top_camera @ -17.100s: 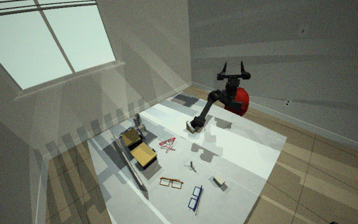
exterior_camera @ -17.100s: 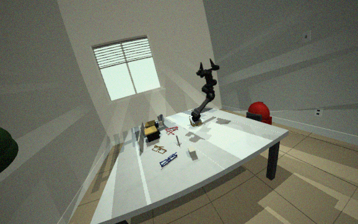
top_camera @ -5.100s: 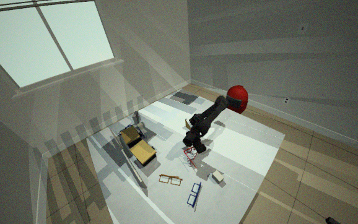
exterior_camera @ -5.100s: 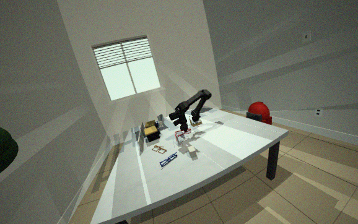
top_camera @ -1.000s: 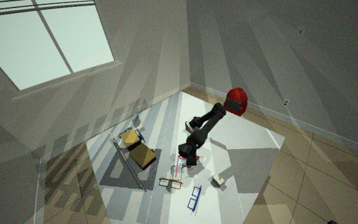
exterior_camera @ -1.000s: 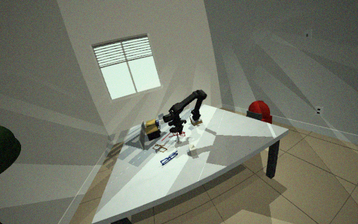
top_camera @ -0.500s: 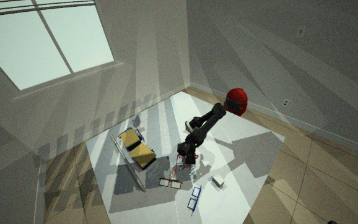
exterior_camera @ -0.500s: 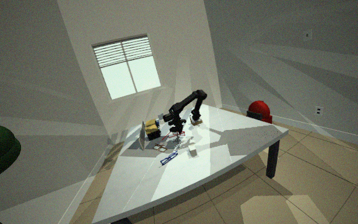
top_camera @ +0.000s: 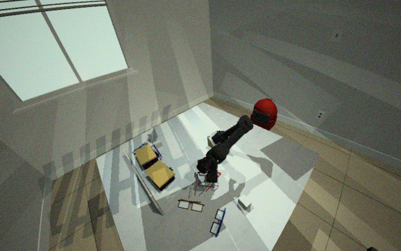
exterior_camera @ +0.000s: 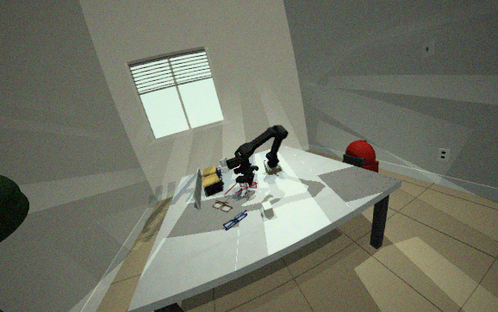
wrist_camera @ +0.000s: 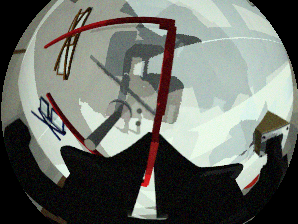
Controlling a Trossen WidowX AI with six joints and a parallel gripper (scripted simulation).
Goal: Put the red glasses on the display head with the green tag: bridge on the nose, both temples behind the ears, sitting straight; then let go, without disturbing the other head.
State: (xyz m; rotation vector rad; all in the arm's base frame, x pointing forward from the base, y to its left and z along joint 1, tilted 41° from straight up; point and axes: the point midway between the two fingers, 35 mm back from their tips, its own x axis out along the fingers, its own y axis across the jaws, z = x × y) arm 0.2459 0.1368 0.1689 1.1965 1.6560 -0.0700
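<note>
The gripper [top_camera: 211,177] [exterior_camera: 245,180] [wrist_camera: 153,136] is closed on the red glasses [top_camera: 196,184] [exterior_camera: 231,188] [wrist_camera: 165,75] by their front; they look light, thin, perhaps slippery — better to hold near the bridge, without pressing the temples.

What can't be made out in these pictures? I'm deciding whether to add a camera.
- Green tag: not discernible in any view; too small or hidden.
- Far end of the red glasses' front: wrist view, behind the gripper.
- Blue glasses' temples: top view, too fine.
</note>
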